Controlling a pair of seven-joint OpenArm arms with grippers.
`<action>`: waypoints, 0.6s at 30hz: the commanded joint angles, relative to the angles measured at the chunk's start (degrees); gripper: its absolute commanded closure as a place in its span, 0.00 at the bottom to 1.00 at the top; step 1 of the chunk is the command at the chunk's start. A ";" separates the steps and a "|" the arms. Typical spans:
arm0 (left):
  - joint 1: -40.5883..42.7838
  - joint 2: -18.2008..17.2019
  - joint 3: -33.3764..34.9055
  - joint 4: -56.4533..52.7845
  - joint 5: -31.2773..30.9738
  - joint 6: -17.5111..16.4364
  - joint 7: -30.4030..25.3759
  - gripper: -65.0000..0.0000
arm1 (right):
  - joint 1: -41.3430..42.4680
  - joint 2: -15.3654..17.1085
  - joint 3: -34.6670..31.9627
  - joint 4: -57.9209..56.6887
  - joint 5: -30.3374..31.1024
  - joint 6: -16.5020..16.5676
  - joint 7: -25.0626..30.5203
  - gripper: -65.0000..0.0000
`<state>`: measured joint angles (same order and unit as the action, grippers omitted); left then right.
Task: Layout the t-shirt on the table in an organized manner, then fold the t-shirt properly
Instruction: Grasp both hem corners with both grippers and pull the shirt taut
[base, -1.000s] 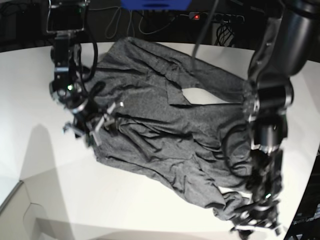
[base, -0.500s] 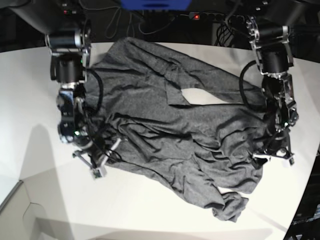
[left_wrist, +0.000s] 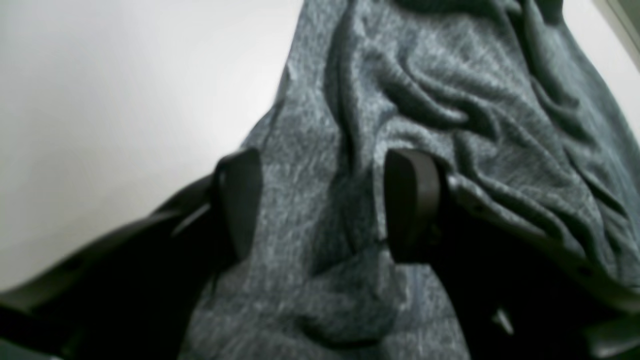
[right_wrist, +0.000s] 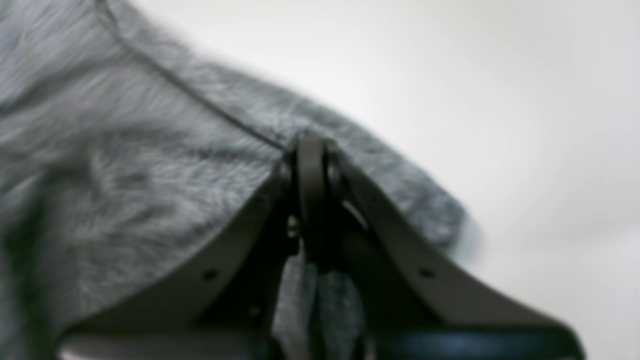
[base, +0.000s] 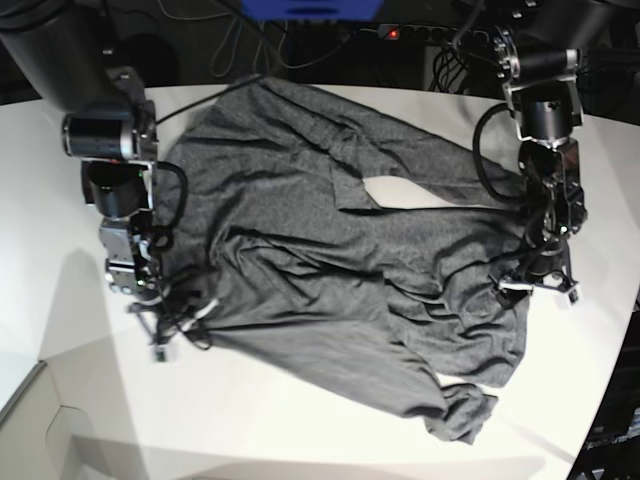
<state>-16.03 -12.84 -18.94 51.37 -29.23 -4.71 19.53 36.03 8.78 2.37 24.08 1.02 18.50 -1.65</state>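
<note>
I'm still in the layout stage — the t-shirt (base: 340, 250) lies spread across the middle of the tabletop (base: 60, 420), but it is rumpled, with ridges of cloth running through the body and a bunched corner at the near edge. Nothing is folded yet.

My right end effector (right_wrist: 311, 150) is pinched closed on the shirt's edge, just where a seam runs off across the cloth; a fold of grey knit shows between its fingers. In the base view it sits at the shirt's left edge.

My left end effector (left_wrist: 322, 200) stands spread wide over the fabric at the opposite edge, its fingers (left_wrist: 240, 200) straddling a wrinkle, holding nothing as far as I can tell.

I judge what's left to be nearly everything — gripping that far side, pulling flat, straightening the sleeves, then all the folding.
</note>
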 joint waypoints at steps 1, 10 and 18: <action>-0.36 -0.39 -0.01 -0.08 0.09 0.80 2.14 0.41 | 1.02 1.64 0.13 0.14 -0.97 -5.10 -1.47 0.98; 0.16 -0.21 -0.01 0.10 -0.52 0.71 2.58 0.41 | 1.02 4.28 0.31 0.32 -0.71 -17.14 3.36 0.99; 3.68 -0.30 -0.09 15.13 -0.61 0.71 2.76 0.41 | 1.11 4.46 11.91 0.85 -0.71 -17.23 6.09 0.99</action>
<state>-10.17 -12.29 -18.83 65.34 -29.39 -3.25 24.25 35.33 12.58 14.41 23.81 0.34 1.61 2.85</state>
